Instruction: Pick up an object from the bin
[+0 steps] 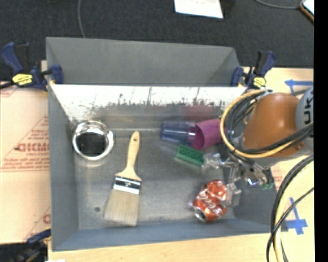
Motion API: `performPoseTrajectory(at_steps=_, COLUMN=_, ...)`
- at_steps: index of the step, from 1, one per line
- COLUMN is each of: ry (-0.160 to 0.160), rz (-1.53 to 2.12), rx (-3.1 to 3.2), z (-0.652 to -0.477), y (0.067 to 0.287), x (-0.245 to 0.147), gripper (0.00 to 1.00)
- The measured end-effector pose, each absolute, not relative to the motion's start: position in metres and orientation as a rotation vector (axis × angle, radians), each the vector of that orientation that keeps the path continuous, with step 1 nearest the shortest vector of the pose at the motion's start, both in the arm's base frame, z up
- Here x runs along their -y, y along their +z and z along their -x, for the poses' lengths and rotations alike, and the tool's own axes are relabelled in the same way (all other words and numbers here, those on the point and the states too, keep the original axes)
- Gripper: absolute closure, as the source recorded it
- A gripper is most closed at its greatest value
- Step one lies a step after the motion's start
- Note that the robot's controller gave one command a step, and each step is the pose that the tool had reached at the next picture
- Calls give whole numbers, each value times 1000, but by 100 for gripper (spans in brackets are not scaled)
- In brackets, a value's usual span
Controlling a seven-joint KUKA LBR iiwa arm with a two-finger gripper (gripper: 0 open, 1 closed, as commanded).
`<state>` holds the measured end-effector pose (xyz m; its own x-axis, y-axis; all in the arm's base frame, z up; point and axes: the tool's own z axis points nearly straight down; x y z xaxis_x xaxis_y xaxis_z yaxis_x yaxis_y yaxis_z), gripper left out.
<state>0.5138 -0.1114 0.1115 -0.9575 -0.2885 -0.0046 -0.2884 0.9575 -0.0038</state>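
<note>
The crushed red can [210,202] lies on the bin [64,201] floor near the front wall, toward the right-hand end, resting on its side with its white lettering facing up. The gripper [233,183] is positioned directly beside the can, at the can's upper right edge. The view does not show the can between the gripper's parts, and contact cannot be confirmed. Whether the gripper is open or closed cannot be told, because the metal parts at its tip overlap one another and the can. Above the gripper, the orange cover [269,125] on the wrist and a loop of black and yellow cables [227,129] overhang the right wall of the bin. Just left of the gripper and slightly toward the far wall lies a green block [188,156], set at an angle and apart from the can. Beyond the block, further toward the far wall, a purple cup [209,133] lies on its side with a blue cup [175,131] touching its left end. Well to the left of the gripper, a paintbrush [126,185] with a pale wooden handle lies flat, bristles toward the front wall. Farthest from the gripper, at the left end, stands a round metal tin [92,141] with its dark interior facing up.
</note>
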Motion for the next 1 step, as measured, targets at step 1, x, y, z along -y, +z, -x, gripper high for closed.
performPoseTrajectory(at_steps=1, ry=-13, rz=729, rx=-3040, z=-498, y=148, x=107, gripper=0)
